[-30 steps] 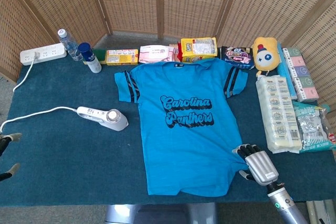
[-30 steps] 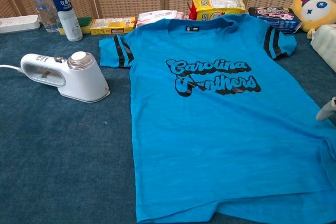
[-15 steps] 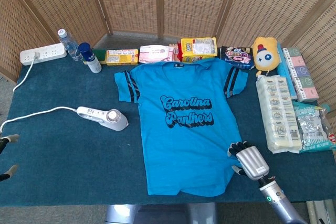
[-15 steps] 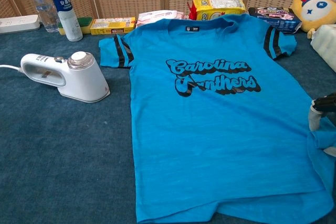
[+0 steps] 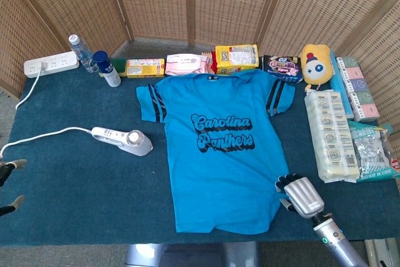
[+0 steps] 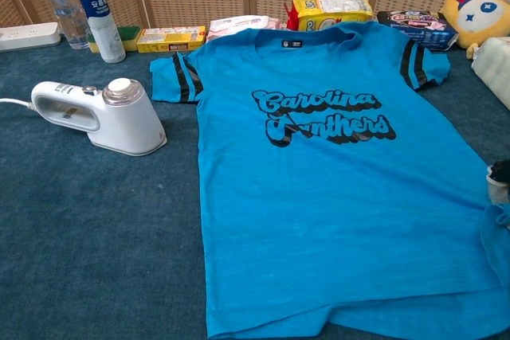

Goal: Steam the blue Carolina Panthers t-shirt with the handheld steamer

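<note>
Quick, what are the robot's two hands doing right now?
Left hand: only fingertips show at the frame's edge; holding nothing.
Right hand: gripping the t-shirt at its right side edge.

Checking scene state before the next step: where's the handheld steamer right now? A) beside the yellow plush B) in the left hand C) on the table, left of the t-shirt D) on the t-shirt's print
C: the white handheld steamer rests on the blue table cloth left of the t-shirt, cord attached, with neither hand touching it.

Blue t-shirt [image 6: 335,189] flat on table, white steamer [image 6: 100,115] left of it, right hand [image 6: 499,183] at shirt's right side edge
</note>
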Controlling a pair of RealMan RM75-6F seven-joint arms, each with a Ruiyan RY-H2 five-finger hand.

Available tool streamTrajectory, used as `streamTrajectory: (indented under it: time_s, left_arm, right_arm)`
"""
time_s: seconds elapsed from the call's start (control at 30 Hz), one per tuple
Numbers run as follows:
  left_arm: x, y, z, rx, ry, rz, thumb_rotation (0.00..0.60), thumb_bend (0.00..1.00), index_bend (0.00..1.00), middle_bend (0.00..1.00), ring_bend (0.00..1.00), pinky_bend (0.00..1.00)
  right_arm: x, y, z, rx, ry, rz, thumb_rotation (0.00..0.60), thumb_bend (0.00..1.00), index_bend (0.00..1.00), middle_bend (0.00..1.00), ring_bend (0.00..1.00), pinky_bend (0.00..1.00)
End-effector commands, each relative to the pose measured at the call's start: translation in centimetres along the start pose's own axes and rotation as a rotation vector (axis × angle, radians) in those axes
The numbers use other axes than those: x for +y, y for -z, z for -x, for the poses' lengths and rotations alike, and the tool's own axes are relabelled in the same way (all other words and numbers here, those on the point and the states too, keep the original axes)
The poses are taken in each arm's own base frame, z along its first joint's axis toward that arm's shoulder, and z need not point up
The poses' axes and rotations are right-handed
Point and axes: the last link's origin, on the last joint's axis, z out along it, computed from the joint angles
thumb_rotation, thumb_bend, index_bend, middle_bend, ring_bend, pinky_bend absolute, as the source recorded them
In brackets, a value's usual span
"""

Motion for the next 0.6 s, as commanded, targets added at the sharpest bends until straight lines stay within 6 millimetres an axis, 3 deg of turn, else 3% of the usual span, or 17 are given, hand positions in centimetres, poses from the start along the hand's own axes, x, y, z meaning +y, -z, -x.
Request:
streamTrajectory:
  time_s: [0.03, 0.3, 0.6]
  left_arm:
    - [0.0, 0.0, 0.0, 0.0, 0.0, 0.001, 0.6, 0.23, 0.21, 0.31, 0.23, 0.31]
    - [0.3, -0.1, -0.1, 0.002, -0.002, 0.012, 0.6, 0.23, 0.21, 0.31, 0.23, 0.31]
    - [0.9, -0.8, 0.3, -0.028, -0.019, 0.04, 0.6, 0.23, 0.21, 0.31, 0.23, 0.31]
  right_arm:
    - [0.0, 0.5, 0.0, -0.019, 0.002, 0.002, 0.6, 0.45, 0.55, 0.49, 0.47, 0.54]
    - [-0.1, 0.9, -0.1, -0.028, -0.014, 0.003, 0.6, 0.49, 0.63, 0.6, 0.62, 0.7]
    - [-0.3, 0.7, -1.1, 0.035, -0.036, 0.005, 0.6, 0.51, 0.67, 0.64, 0.66, 0.74]
